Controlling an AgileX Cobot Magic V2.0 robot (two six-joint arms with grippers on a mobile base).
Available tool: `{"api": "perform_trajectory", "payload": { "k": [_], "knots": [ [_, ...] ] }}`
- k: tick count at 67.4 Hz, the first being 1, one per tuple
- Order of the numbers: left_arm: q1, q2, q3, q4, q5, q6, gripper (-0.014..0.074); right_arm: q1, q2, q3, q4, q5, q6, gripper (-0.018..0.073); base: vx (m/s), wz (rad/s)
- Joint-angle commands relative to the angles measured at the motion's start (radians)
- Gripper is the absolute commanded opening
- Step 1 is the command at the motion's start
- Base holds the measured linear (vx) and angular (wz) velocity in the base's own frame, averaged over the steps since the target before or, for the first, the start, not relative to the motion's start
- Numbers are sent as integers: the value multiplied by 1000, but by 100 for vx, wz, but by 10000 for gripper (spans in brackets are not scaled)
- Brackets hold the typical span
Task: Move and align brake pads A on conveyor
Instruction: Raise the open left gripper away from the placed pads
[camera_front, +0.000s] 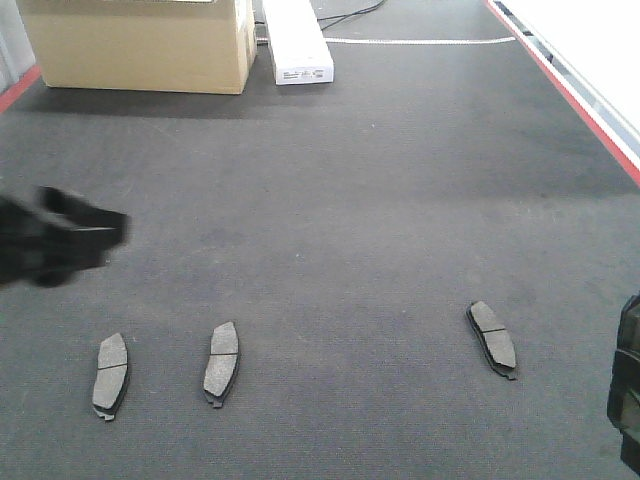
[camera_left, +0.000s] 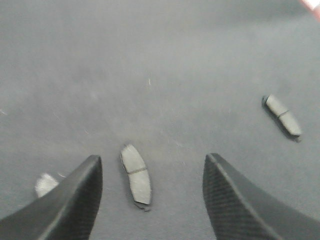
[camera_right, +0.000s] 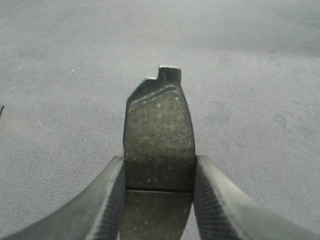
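My right gripper (camera_right: 159, 200) clamps a pad (camera_right: 159, 140) above the belt (camera_front: 350, 220); left gripper (camera_left: 152, 200) spread wide, empty. Three pads (camera_front: 221, 362) lie toward 6 o'clock.

Your conveyor (camera_front: 330, 210) charcoal-black with fine ribbed texture and red edge stripes, your brake pads (camera_front: 222, 362) dark grey with a thin cross groove, cardboard box (camera_front: 140, 45) tan, carton (camera_front: 295, 40) white, gripper fingers (camera_right: 107, 200) black, fine-ribbed
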Motion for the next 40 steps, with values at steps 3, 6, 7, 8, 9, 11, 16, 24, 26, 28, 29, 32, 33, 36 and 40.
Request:
{"api": "perform_trajectory", "payload": {
  "k": [3, 6, 7, 8, 9, 11, 16, 24, 26, 28, 29, 32, 33, 36, 40],
  "knots": [
    [-9, -129, -7, 26, -20, -8, 413, -4, 6, -32, -10, -88, -11, -4, 0, 0],
    [-9, -173, 19, 26, -31, 6, 407, -4, 6, -32, -10, -88, -11, -4, 0, 0],
    [-9, -187, 30, 25, -35, 17, 407, -4, 6, -32, -10, -88, -11, -4, 0, 0],
    [-9, -210, 49, 25, -38, 23, 406, -4, 6, -32, -10, -88, -11, -4, 0, 0],
    [-9, -225, 63, 25, -41, 30, 405, -4, 6, -32, -10, -88, -11, -4, 0, 0],
    [-9, -255, 92, 25, -46, 46, 404, -4, 6, -32, -10, -88, -11, -4, 0, 0],
    [-9, -341, 182, 20, -61, 71, 397, -4, 6, -32, -10, -88, -11, -4, 0, 0],
    [-9, -499, 316, 20, -87, 79, 386, -4, 6, -32, -10, -88, -11, -4, 0, 0],
    [-9, -535, 340, 20, -88, 85, 384, -4, 6, -32, -10, -88, -11, -4, 0, 0],
    [-9, -571, 361, 20, -88, 90, 379, -4, 6, -32, -10, -88, -11, -4, 0, 0],
    [-9, -589, 371, 20, -88, 93, 377, -4, 6, -32, -10, -88, -11, -4, 0, 0],
    [-9, -649, 402, 20, -85, 97, 372, -4, 6, -32, -10, -88, -11, -4, 0, 0],
    [-9, -665, 410, 20, -82, 97, 372, -4, 6, -32, -10, -88, -11, -4, 0, 0],
    [-9, -712, 429, 20, -75, 97, 367, -4, 6, -32, -10, -88, -11, -4, 0, 0],
    [-8, -776, 447, 13, -65, 97, 362, -4, 6, -32, -10, -88, -11, -4, 0, 0]
  ]
}}
